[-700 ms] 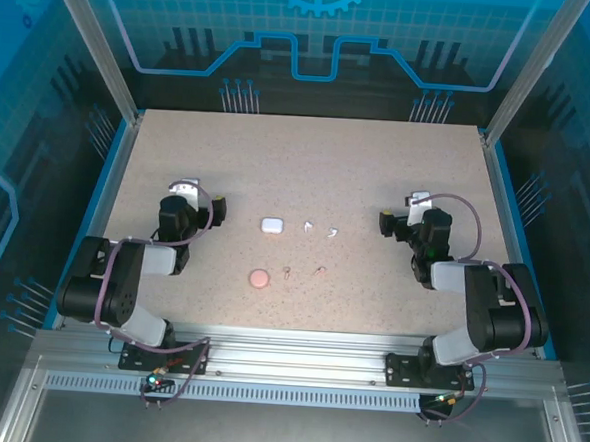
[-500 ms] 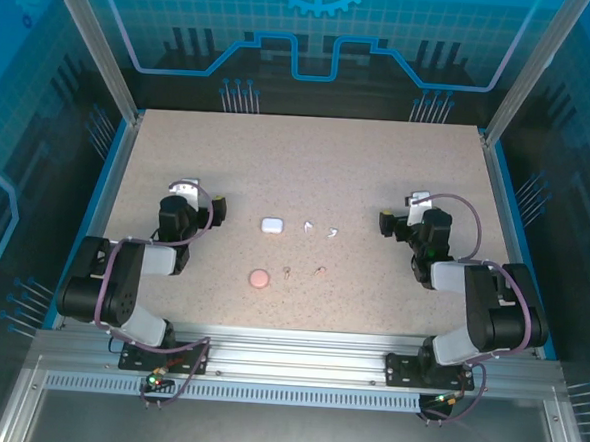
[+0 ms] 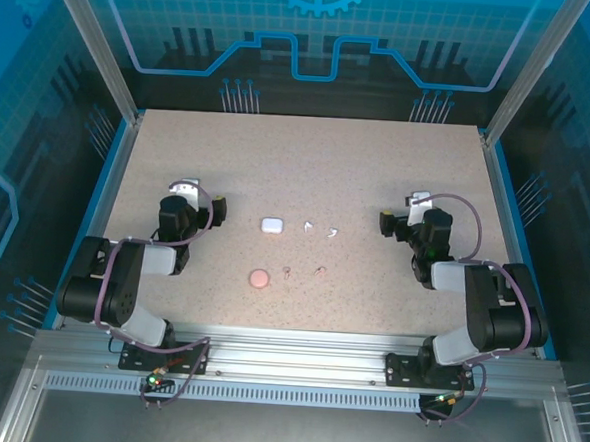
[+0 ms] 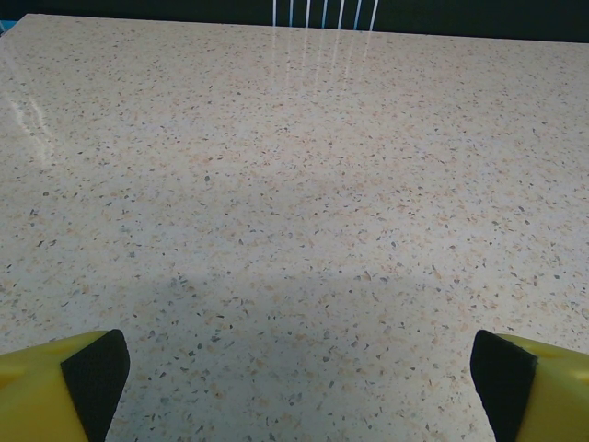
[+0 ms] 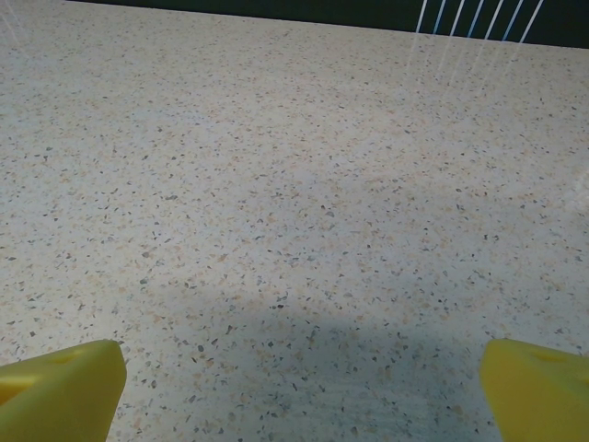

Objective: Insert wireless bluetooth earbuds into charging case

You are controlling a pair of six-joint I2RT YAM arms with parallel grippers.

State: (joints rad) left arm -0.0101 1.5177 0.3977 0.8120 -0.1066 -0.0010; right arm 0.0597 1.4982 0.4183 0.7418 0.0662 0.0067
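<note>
We see the left gripper (image 4: pixel 296 373) and the right gripper (image 5: pixel 302 387) both spread wide, holding nothing, each above speckled tabletop (image 3: pixel 309 152). Between them, two white earbuds (image 3: pixel 309 226) lie just right of the white charging case (image 3: pixel 271 225); two pinkish-red earbuds (image 3: pixel 288 272) lie right of the round pink case (image 3: pixel 258 278)

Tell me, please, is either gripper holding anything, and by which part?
Nothing is held: the left gripper and the right gripper both stand open over the table.
</note>
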